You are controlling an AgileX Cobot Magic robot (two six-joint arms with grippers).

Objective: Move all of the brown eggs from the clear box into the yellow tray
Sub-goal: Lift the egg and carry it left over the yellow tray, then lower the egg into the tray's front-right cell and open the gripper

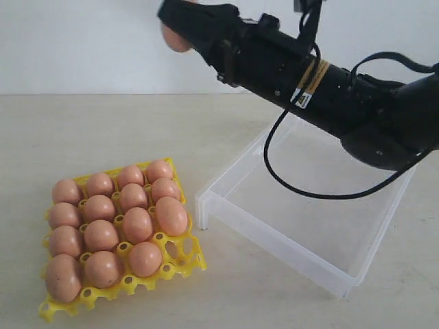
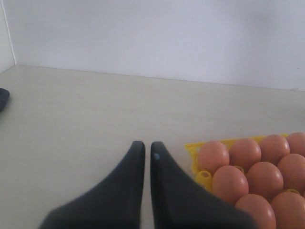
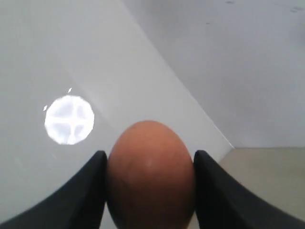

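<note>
Emptied clear box (image 1: pixel 274 240) — filled yellow tray (image 1: pixel 48 308) bar one corner cup (image 1: pixel 180 251); gripped last brown egg (image 1: pixel 175 40) in right gripper (image 3: pixel 150 155); left gripper (image 2: pixel 147 145) closed.

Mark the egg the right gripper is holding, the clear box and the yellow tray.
egg (image 3: pixel 151 176): right wrist view, middle of the shell.
clear box (image 1: pixel 274 243): exterior view, near long wall.
yellow tray (image 1: pixel 191 259): exterior view, bare corner lattice.
</note>
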